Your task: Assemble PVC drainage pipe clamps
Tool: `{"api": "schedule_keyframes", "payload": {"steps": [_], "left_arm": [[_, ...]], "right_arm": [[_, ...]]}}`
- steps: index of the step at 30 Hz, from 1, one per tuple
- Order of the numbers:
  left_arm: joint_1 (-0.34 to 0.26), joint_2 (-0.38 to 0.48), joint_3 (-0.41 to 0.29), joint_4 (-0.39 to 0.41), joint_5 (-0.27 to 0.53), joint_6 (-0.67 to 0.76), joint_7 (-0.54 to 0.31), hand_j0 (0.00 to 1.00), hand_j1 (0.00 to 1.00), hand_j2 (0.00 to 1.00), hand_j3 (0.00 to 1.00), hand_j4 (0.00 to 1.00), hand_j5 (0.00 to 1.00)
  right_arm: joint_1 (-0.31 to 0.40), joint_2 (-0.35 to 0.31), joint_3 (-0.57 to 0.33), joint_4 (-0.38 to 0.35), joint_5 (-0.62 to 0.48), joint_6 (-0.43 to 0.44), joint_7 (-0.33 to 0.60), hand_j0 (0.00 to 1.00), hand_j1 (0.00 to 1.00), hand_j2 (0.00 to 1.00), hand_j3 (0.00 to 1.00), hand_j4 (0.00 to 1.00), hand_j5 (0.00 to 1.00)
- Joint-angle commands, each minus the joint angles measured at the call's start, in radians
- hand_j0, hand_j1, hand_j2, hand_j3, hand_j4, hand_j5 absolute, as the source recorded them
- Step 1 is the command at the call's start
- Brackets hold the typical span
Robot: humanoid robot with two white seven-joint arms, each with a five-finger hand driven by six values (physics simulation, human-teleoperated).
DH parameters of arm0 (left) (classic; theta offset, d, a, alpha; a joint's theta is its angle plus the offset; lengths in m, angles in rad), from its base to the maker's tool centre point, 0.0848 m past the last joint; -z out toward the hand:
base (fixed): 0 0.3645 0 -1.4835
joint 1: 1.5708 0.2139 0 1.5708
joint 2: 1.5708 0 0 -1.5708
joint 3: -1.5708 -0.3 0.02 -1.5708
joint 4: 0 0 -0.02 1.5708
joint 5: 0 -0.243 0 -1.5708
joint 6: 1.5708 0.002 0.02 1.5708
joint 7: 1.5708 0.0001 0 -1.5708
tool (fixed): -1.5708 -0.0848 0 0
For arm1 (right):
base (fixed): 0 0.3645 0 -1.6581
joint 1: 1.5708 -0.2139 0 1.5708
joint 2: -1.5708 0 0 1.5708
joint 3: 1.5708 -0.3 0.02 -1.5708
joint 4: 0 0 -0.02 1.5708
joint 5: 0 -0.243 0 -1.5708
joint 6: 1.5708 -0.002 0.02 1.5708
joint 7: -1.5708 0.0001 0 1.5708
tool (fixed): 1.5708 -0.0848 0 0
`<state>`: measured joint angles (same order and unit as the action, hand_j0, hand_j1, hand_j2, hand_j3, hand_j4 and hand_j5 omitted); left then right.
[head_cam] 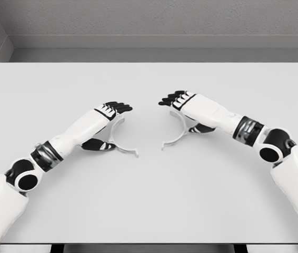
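Note:
Two white half-ring clamp pieces lie on the table. The left clamp half (118, 143) curves under my left hand (111, 122), its lower flange end near the table's middle. The right clamp half (176, 138) curves under my right hand (183, 110), its lower end pointing toward the other piece. A gap of bare table separates the two pieces. Each hand hovers palm-down over its piece with black fingers extended forward and the thumb below, beside the ring. Whether either hand touches its piece is hidden by the palms.
The white table (149, 205) spans the whole view, with a grey wall (149, 21) behind its far edge. The near edge runs along the bottom of the picture.

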<state>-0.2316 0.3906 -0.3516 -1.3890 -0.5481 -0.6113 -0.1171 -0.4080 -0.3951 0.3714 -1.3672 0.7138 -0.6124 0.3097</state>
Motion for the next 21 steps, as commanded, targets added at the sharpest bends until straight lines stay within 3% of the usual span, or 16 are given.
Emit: {"api": "schedule_keyframes", "payload": {"steps": [1,5,12,21], "left_arm": [[0.0,-0.007,0.0,-0.002,0.005,0.0,0.001,1.0,1.0,1.0,1.0,1.0,1.0],[0.0,-0.022,0.0,-0.001,0.005,0.0,0.001,1.0,1.0,1.0,1.0,1.0,1.0],[0.0,-0.038,0.0,-0.005,0.007,0.0,0.001,1.0,1.0,1.0,1.0,1.0,1.0],[-0.002,-0.05,-0.012,-0.022,0.002,0.0,0.001,1.0,1.0,1.0,1.0,1.0,1.0]], "right_arm": [[0.0,0.001,0.003,0.0,-0.005,0.002,0.0,1.0,1.0,1.0,1.0,1.0,1.0],[-0.023,0.001,-0.006,0.017,-0.004,0.002,0.0,1.0,1.0,1.0,1.0,1.0,1.0],[-0.089,0.038,0.001,0.138,-0.002,0.002,-0.001,1.0,1.0,1.0,1.0,1.0,1.0],[-0.11,0.07,0.003,0.195,0.015,0.002,-0.003,1.0,1.0,1.0,1.0,1.0,1.0]]}}
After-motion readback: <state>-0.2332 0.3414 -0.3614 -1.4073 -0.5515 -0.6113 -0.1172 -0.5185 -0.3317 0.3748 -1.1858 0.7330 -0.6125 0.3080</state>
